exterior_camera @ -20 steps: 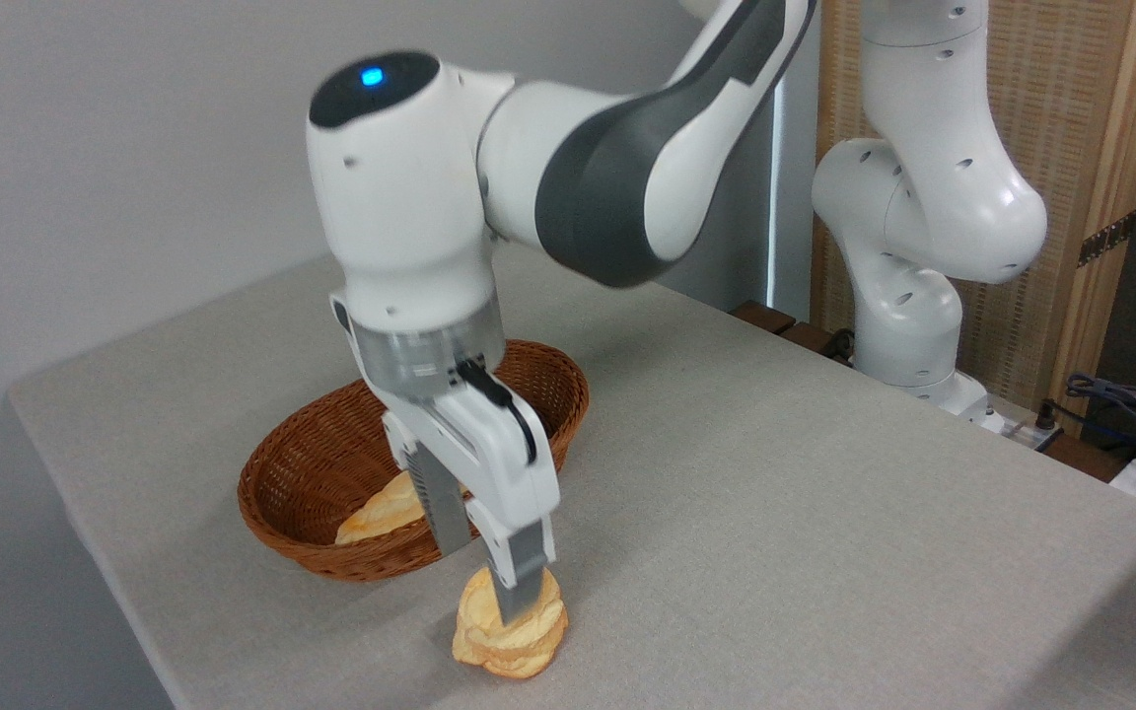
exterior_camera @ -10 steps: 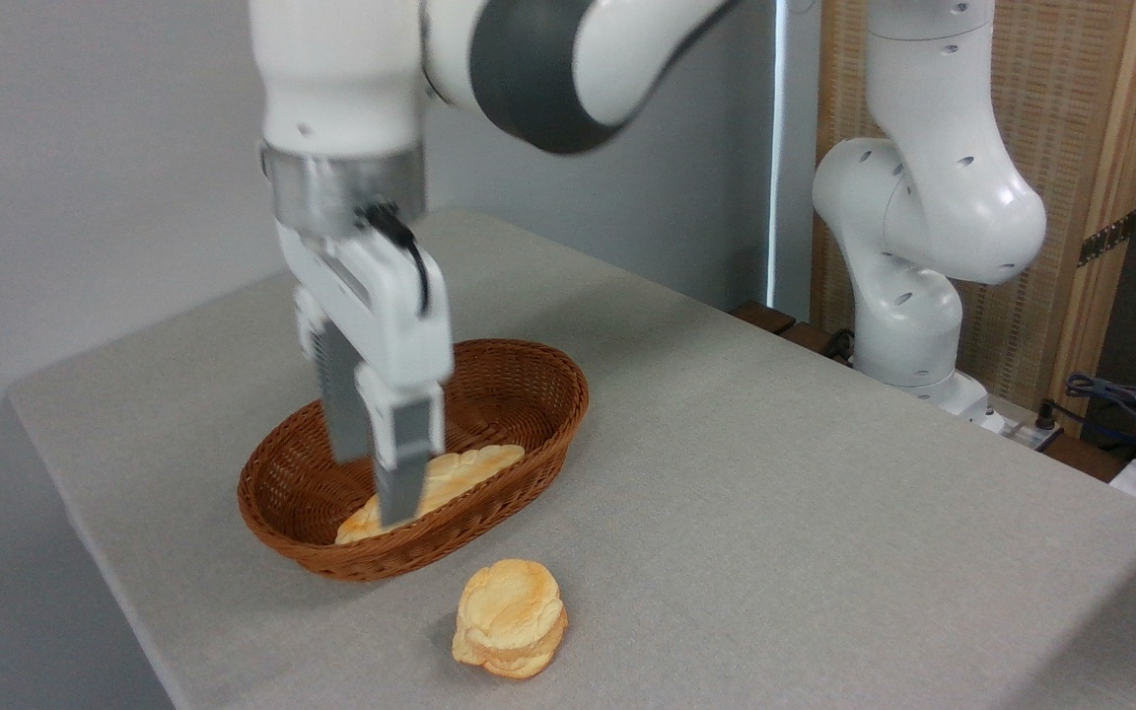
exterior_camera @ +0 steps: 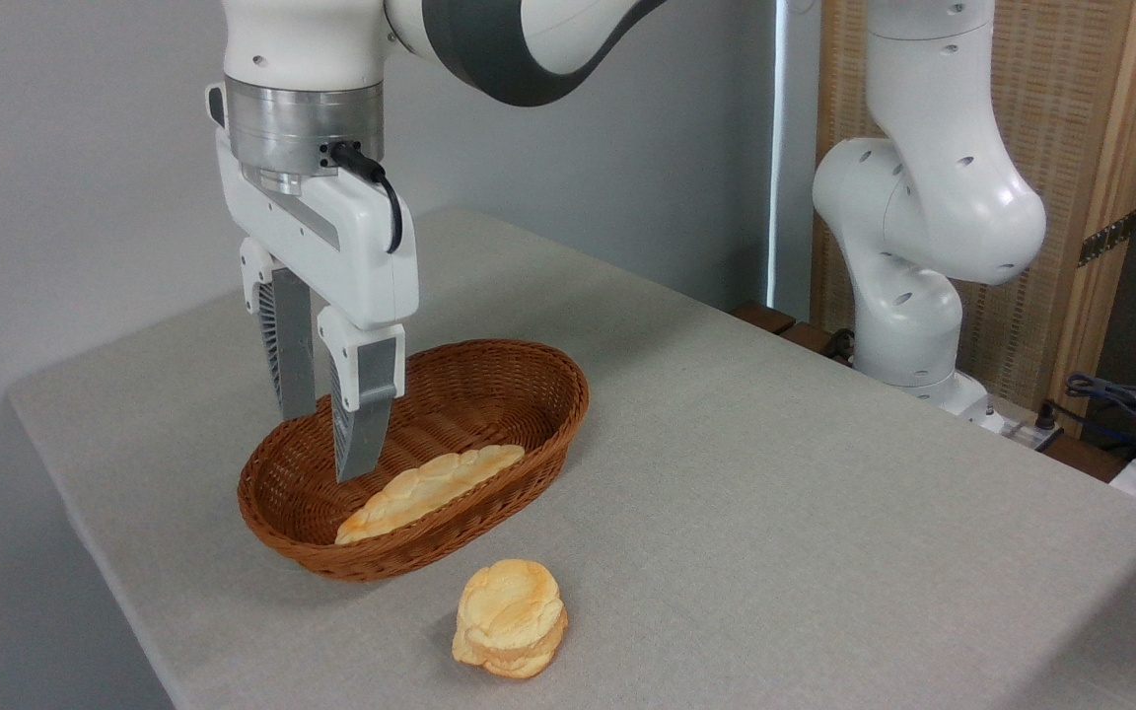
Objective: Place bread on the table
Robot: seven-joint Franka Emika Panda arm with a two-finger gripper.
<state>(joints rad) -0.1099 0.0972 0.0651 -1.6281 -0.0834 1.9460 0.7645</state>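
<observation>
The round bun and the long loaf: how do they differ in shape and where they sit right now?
The round bun is short, lumpy and stacked like discs; the long loaf is slim and braided. The bun rests on the table, just in front of the wicker basket; the loaf lies inside the basket. The gripper hangs empty over the basket, nearer the loaf than the bun. Both are golden-yellow with paler tops.

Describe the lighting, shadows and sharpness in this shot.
Fixed camera: soft, even light with no glare; the bun casts a faint shadow on the table, the basket a soft one at its base. The pincer, open above the basket, is sharp, with no motion blur.
</observation>
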